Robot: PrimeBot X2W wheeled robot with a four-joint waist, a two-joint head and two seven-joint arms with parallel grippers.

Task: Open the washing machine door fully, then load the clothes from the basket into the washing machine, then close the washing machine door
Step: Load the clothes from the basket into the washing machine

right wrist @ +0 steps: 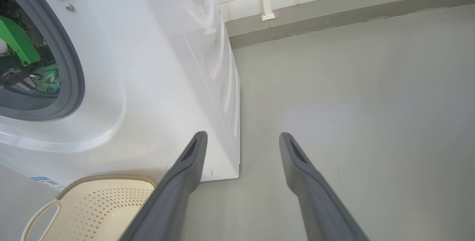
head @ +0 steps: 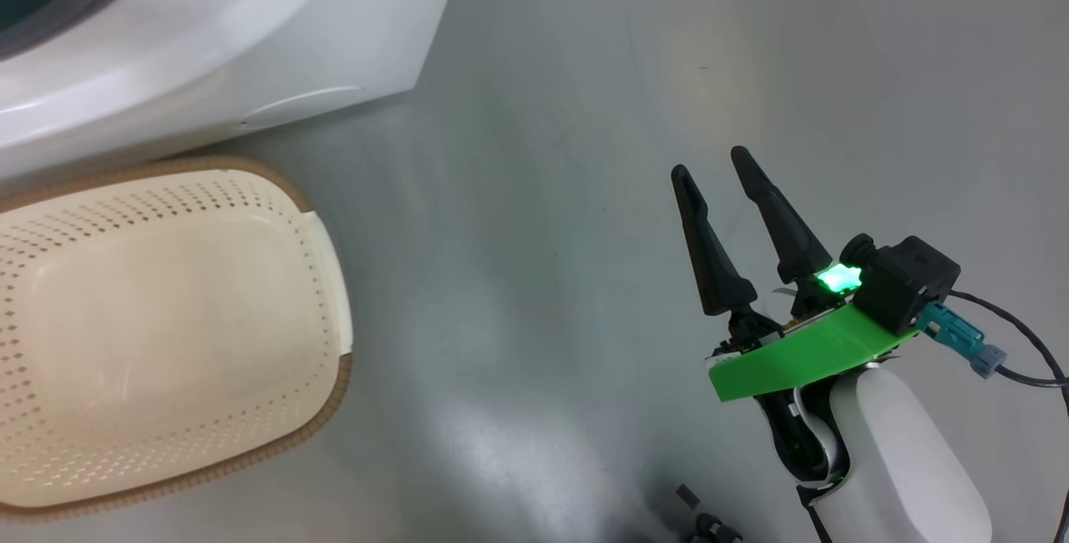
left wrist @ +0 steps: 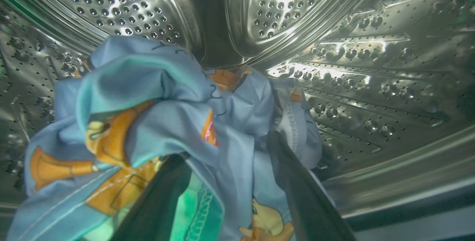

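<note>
Blue clothes drape your left tool, spread apart inside the washing machine; pulling back may drag out fabric that looks snagged. Right tool spread too.

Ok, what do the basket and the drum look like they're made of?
The basket: likely cream plastic, slightly glossy, moulded rows of small holes, brown textured rim. The drum: apparently steel, shiny, bright reflections, punched holes and embossed bumps.
</note>
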